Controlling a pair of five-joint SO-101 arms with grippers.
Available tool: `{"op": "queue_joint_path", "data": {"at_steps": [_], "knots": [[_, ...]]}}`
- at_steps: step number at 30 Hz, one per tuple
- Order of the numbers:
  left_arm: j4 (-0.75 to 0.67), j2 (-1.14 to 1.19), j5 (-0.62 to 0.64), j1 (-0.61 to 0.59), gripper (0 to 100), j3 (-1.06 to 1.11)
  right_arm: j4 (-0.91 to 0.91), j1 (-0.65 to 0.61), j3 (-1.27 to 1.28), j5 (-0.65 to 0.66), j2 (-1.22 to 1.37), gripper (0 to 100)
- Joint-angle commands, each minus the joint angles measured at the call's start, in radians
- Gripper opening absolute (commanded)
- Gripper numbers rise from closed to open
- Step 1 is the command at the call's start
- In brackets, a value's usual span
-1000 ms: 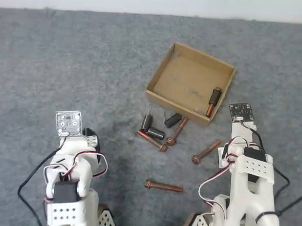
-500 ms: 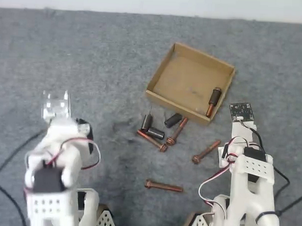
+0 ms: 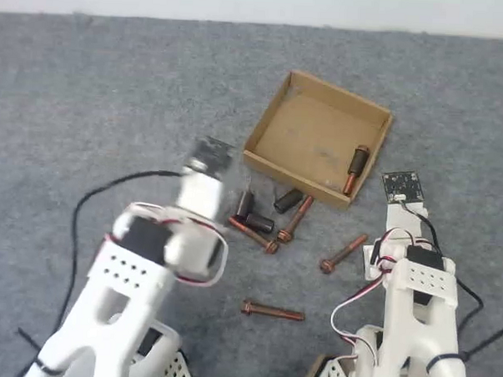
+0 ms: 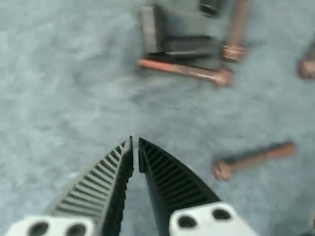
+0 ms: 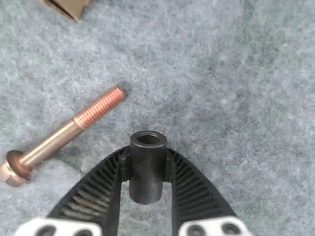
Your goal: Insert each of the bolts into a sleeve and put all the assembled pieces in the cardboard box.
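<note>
The cardboard box [image 3: 276, 114] stands at the back with one assembled bolt and sleeve [image 3: 356, 170] inside. In front of it lie several copper bolts [image 3: 273, 310] and three black sleeves [image 3: 288, 200] on the carpet. My left gripper [image 4: 135, 142] hangs shut and empty above the carpet, short of a bolt [image 4: 184, 71] and the sleeves [image 4: 152, 29]; another bolt [image 4: 253, 160] lies beside it. My right gripper [image 5: 146, 153] is shut on a black sleeve [image 5: 147, 172], held with its bore showing, beside a bolt [image 5: 64, 140] on the carpet.
Grey carpet covers the whole table. The left arm [image 3: 148, 251] stretches over the left front, and the right arm [image 3: 410, 279] stands at the right front. A corner of the box [image 5: 64, 7] shows beyond the right gripper.
The left arm has swung from the left side toward the middle, short of the loose bolts and sleeves. The right arm has stayed still with its sleeve.
</note>
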Motion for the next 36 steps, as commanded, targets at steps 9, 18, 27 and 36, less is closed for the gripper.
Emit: {"op": "queue_joint_path", "data": {"at_steps": [9,18,27,36], "knots": [[-0.063,0.009,-0.147,0.413,2,0.102,-0.041,0.012,-0.003,-0.008,-0.035,0.6],[-0.138,0.003,-0.54,0.516,2,0.228,-0.035,0.01,-0.003,0.032,-0.035,0.6],[-0.293,0.011,-0.545,0.531,2,0.262,-0.035,0.008,-0.003,0.041,-0.035,0.6],[-0.351,0.012,-0.574,0.485,9,0.311,-0.035,-0.028,0.0,0.075,-0.035,0.6]]}}
